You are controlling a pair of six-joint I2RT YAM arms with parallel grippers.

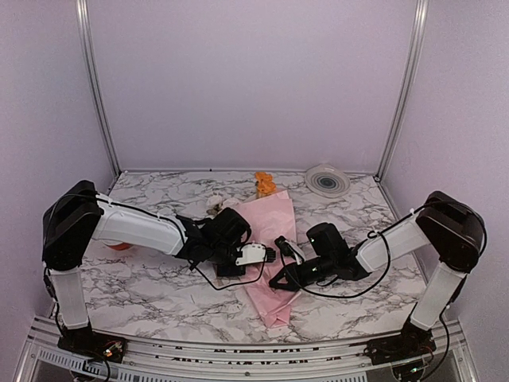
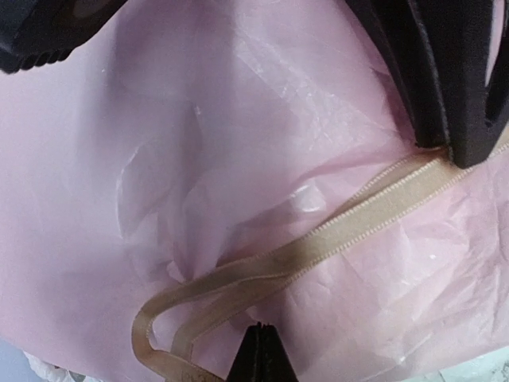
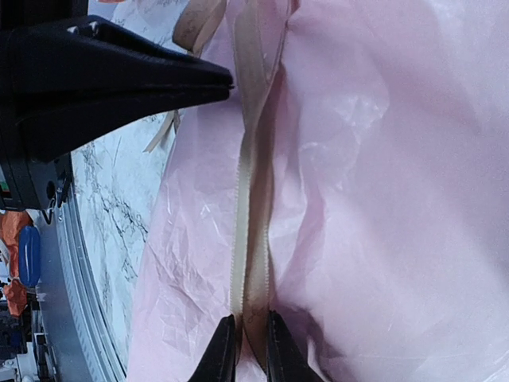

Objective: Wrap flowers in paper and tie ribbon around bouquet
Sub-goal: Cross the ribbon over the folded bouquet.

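Note:
The bouquet (image 1: 270,239) lies on the marble table as a pink paper (image 2: 238,119) cone, narrow end toward the near edge. At its wide end the flowers show: an orange bloom (image 1: 264,184) and pale roses (image 1: 216,204). The beige ribbon (image 3: 253,199) runs over the paper. My right gripper (image 3: 250,338) is part open, with the ribbon between its jaws. My left gripper (image 2: 260,330) is shut, its tips at the lower edge of the ribbon's loop (image 2: 238,282). I see no ribbon between its jaws. Both grippers meet over the cone's middle.
A round white-grey disc (image 1: 327,180) lies at the back right. An orange-rimmed roll (image 1: 118,245) peeks out behind the left arm. Metal frame posts (image 1: 98,87) stand at the back corners, and a rail (image 1: 238,350) runs along the near edge.

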